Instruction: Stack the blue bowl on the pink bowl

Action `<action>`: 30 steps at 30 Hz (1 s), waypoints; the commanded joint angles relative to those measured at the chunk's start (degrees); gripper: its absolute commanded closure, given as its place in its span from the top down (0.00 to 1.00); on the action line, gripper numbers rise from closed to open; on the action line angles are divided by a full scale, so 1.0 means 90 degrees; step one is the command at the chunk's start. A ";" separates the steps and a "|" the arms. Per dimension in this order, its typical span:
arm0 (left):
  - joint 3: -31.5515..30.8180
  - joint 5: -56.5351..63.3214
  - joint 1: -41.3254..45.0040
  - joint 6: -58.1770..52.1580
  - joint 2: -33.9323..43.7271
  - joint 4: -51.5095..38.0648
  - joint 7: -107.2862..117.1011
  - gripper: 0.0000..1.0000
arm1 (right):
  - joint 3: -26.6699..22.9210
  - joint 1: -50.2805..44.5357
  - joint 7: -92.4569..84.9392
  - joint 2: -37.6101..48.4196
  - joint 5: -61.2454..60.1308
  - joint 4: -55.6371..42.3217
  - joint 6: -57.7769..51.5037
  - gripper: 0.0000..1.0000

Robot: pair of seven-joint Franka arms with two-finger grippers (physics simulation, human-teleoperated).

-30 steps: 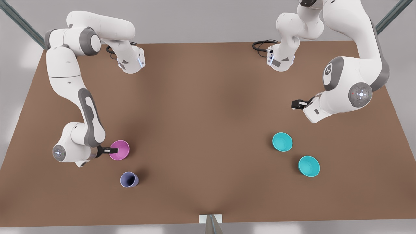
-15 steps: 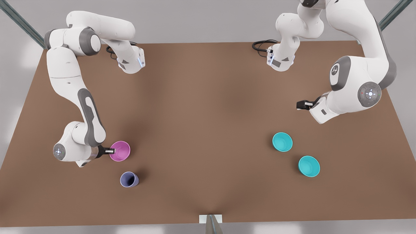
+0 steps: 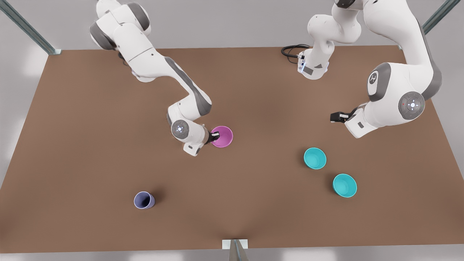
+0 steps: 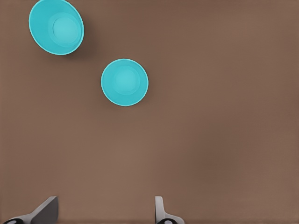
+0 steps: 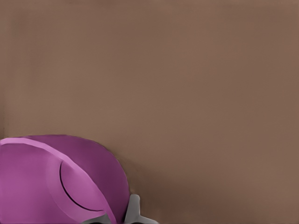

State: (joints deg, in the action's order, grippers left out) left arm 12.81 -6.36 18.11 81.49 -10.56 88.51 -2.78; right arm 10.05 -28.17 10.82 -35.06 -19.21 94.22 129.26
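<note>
No writing shows. Two blue bowls (image 3: 315, 158) right, one pink bowl (image 3: 222, 136) mid-worktop (image 3: 253, 203), one purple cup (image 3: 144, 200). Right end effector (image 3: 215, 136) pinches the pink rim; left end effector (image 3: 336, 117) hangs spread wide, empty

In the right wrist view the pink bowl (image 5: 56, 182) runs off the picture's edge, so only part of its rim and outer wall shows, and of the right pincer (image 5: 122, 215) both fingertips show, one outside the bowl's wall; the other finger's tip shows inside the bowl, at the bottom edge. In the front view the same pincer (image 3: 214, 136) is largely covered by its own wrist, so where its inner finger meets the bowl's wall cannot be made out. In the left wrist view the left pincer (image 4: 105, 210) is cut off at the edge, showing only two fingertips (image 4: 160, 208) set wide apart. In the front view the arms' upper links run out of the picture.
</note>
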 commanded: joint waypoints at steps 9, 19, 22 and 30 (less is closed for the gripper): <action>0.0003 0.0003 -0.0001 -0.0012 0.0001 0.0000 -0.0003 1.00 | -0.0218 -0.0473 0.6034 -0.1641 0.0758 -0.1573 0.0950 0.21; 0.0003 -0.0563 -0.1016 0.0583 -0.0731 0.0000 -0.0042 1.00 | -0.0170 -0.0346 0.6161 -0.1378 0.0709 -0.1856 0.0384 1.00; 0.0003 -0.0612 -0.1133 0.1501 -0.1395 0.0000 -0.0179 1.00 | -0.0160 -0.0044 0.5713 -0.0822 0.0729 -0.1866 -0.0836 1.00; 0.0013 -0.1540 -0.1006 0.4099 -0.2235 0.1162 -0.1605 1.00 | -0.0228 0.3306 -0.2315 0.0438 0.2535 -0.2567 -0.4947 1.00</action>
State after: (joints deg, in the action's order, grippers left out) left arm 12.90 -19.58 8.93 105.91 -30.73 97.80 -7.18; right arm 8.11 -0.64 37.58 -32.20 -1.19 71.27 102.50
